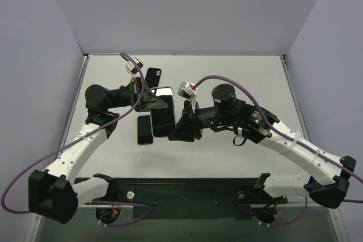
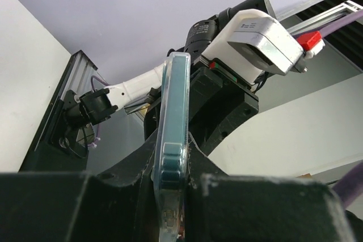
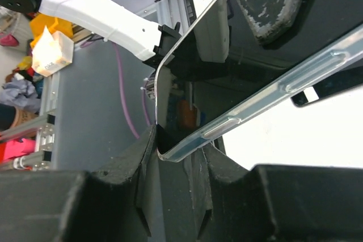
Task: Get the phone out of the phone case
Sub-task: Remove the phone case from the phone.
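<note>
A dark phone in a clear case [image 1: 164, 113] is held above the table between both arms. My left gripper [image 1: 145, 101] is shut on its left long edge. In the left wrist view the cased phone [image 2: 174, 111] stands edge-on between the fingers [image 2: 127, 168], with the gripper [image 2: 172, 179] closed on it. My right gripper [image 1: 185, 128] is shut on the near right corner. In the right wrist view the clear case's corner [image 3: 187, 147] sits between the fingers [image 3: 144, 151] of that gripper [image 3: 177, 154], and its rim runs up to the right.
A second dark phone [image 1: 145, 130] lies flat on the table just left of the held one. A black phone or case with a camera hole [image 1: 153, 76] lies further back. The right arm's wrist camera [image 2: 261, 41] is just right of the held phone.
</note>
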### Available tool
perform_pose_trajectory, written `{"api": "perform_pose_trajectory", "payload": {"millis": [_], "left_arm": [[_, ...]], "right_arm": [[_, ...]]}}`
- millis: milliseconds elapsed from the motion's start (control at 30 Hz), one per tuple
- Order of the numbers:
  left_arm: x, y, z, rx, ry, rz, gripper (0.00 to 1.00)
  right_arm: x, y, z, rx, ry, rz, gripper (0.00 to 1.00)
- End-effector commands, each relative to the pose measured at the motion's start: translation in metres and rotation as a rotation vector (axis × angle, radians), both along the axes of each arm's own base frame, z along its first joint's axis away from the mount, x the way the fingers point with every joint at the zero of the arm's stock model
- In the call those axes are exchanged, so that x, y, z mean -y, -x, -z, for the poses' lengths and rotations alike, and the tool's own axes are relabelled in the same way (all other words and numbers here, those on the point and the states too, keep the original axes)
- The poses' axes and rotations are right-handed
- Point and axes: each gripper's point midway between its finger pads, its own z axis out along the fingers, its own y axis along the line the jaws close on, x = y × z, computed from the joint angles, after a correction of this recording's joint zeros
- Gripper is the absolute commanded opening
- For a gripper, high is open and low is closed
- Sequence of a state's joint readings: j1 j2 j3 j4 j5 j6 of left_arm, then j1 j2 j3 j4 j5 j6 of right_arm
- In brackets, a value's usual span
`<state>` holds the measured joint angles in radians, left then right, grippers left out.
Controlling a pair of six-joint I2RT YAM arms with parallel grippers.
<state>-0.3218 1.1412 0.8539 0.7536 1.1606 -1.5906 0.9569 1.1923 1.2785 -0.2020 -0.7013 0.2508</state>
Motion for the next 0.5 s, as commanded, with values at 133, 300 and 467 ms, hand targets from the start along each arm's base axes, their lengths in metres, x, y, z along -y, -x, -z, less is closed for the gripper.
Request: {"api": "perform_pose_trajectory", "payload": {"millis": [133,300,467], "left_arm": [[0.007,-0.046,0.037,-0.377,-0.022,-0.104,0.00],[0.013,-0.050,0.049,-0.406,-0.039,-0.094,0.00],[0.021,-0.051,0.060,-0.431,-0.055,-0.081,0.00]], "right_arm": [[-0.021,0.006,-0.064,0.416,-0.128,-0.090,0.00],[-0.030,0.003,-0.077,0.474,-0.117,-0.096,0.00],[-0.042,0.001,-0.083,0.507,-0.116,-0.107,0.00]]}}
